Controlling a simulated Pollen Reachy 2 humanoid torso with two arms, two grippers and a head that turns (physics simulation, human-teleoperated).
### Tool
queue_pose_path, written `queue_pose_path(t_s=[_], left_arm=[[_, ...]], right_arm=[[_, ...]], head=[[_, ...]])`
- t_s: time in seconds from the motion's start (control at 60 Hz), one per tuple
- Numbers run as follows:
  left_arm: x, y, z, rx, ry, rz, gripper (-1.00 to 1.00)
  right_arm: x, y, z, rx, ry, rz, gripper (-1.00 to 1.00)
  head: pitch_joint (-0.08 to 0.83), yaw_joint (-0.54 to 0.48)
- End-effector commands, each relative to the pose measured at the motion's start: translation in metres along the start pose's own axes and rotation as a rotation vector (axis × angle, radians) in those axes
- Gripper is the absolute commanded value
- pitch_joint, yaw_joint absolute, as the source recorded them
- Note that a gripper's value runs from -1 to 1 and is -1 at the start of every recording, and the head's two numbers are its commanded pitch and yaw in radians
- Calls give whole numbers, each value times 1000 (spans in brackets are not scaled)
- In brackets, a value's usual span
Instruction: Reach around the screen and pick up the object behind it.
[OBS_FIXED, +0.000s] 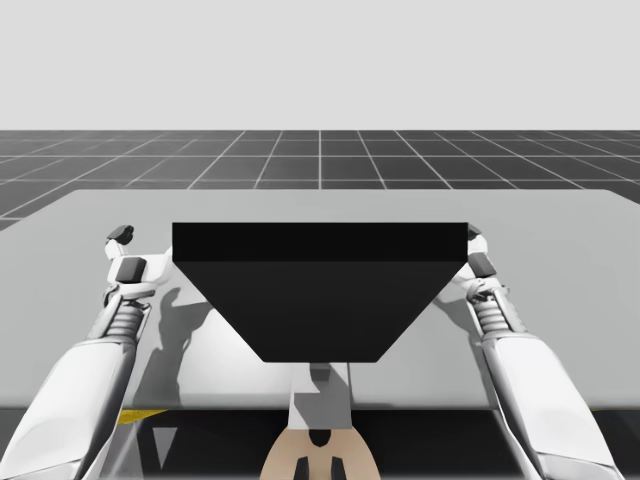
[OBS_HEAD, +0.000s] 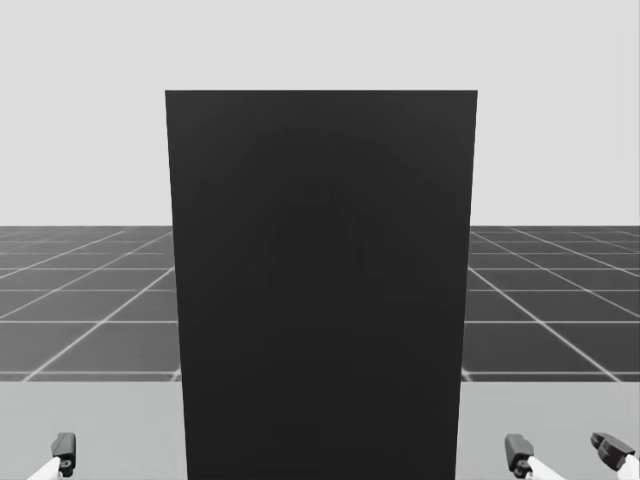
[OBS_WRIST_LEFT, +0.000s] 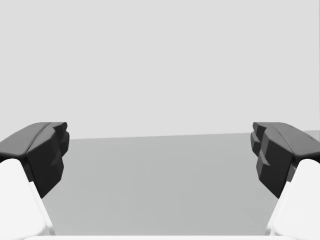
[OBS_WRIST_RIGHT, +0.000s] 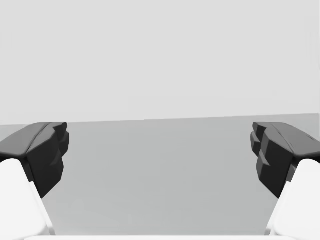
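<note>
Looking down from the high camera, I see the black flat rectangular screen (OBS_FIXED: 320, 290) standing upright in the middle of the plain grey table (OBS_FIXED: 560, 300), its broad face turned toward me. My arms come in on either side of it. The left gripper (OBS_FIXED: 125, 250) hovers low over the table off the screen's left side, and the right gripper (OBS_FIXED: 477, 250) does the same off its right side.

From the head camera the screen covers the centre of the scene, with dark fingertips (OBS_HEAD: 518, 452) poking up at the lower corners. The right pair sits nearer the panel's edge than the left. Neither gripper touches the screen.

Each wrist camera shows its own gripper spread wide, fingers far apart, with bare grey tabletop between and ahead of them. Both hold nothing.

Beyond the table runs a dark gridded floor (OBS_FIXED: 320, 160) under a pale sky.

The object I am meant to fetch is hidden by the screen, and I cannot tell where behind it the object lies.
</note>
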Motion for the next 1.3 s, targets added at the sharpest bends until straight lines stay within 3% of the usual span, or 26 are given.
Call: queue_pose_path(t_s=[0.017, 0.067, 0.217, 0.35, 0.367, 0.433, 0.583, 0.7, 0.817, 1.167, 1.3], left_arm=[[0, 0, 0, -2, 3, -3, -1000], [0, -1, 1, -4, 6, -3, -1000], [-2, -4, 1, -64, 43, 9, -1000], [4, -11, 10, -211, 80, 91, -1000], [6, -13, 13, -262, 96, 118, -1000], [11, -17, 19, -347, 102, 134, -1000], [26, -17, 35, -515, 81, 157, -1000], [36, -14, 49, -661, 87, 171, -1000], [40, -9, 63, -771, 97, 176, -1000], [42, 2, 90, -1050, 130, 255, -1000], [34, 6, 92, -1090, 172, 217, -1000]], right_arm=[[0, 2, 3, 2, 33, 22, -1000], [0, 4, 4, 14, 32, 29, -1000], [2, 4, 5, 107, 36, -6, -1000], [9, 3, 10, 245, 18, -19, -1000], [11, 4, 13, 289, 15, -17, -1000], [14, 7, 17, 382, 7, -40, -1000], [24, 15, 31, 552, -27, -66, -1000], [30, 17, 45, 670, -46, -52, -1000], [27, 14, 59, 756, -41, -33, -1000], [19, 13, 86, 995, 17, -30, -1000], [17, 14, 88, 1005, 28, -21, -1000]], head=[[5, 2], [6, 2], [6, 0], [9, -1], [10, -1], [14, -3], [24, -4], [34, 2], [42, 3], [62, 1], [69, 12]])
